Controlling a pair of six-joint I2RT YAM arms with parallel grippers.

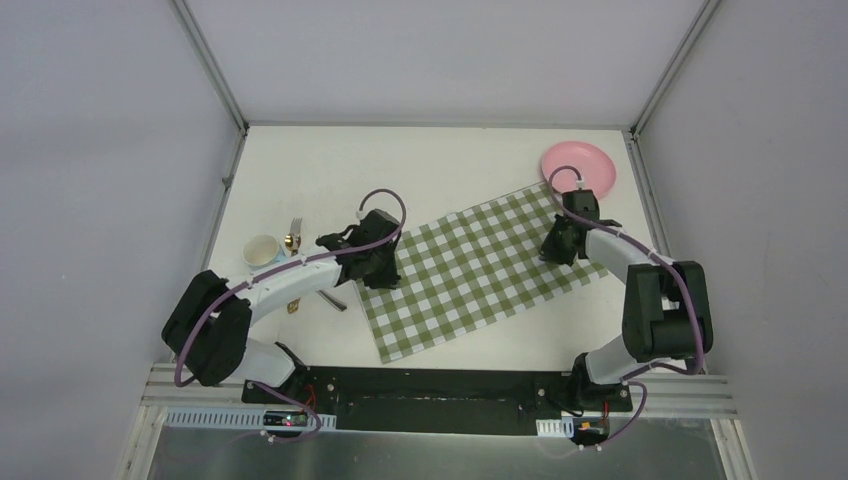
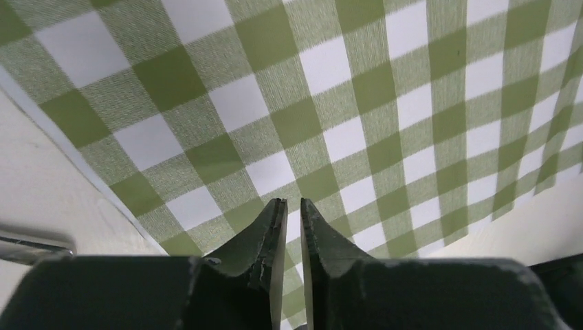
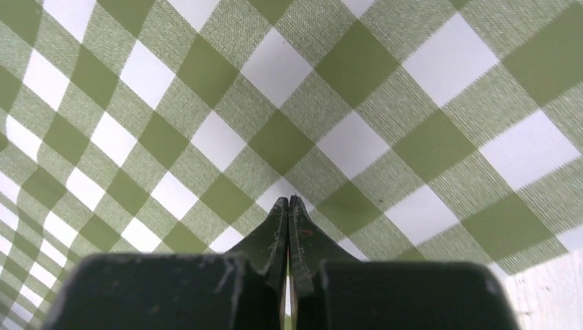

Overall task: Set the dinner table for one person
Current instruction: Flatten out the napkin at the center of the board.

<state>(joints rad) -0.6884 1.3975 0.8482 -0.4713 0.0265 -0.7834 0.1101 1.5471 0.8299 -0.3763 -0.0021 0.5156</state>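
Cloth step on bench point(image 1: 300, 170): ur L pincer point(image 2: 289, 203) slightly spread over checked cloth point(image 1: 480, 270), R pincer point(image 3: 289, 200) pressed together (cloth pinch unclear). Nxt: lift off, fetch pink plate point(image 1: 580, 165).

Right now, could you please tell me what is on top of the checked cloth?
Only the left gripper and right gripper are over the checked cloth; no tableware sits on it. The patches beneath them are hidden in the top view.

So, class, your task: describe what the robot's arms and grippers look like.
Both arms match: the left arm and right arm have white link shells with bulky black joints. A mauve cable loops over each wrist. The left gripper and right gripper are matte black, with two tapering, scuffed fingers.
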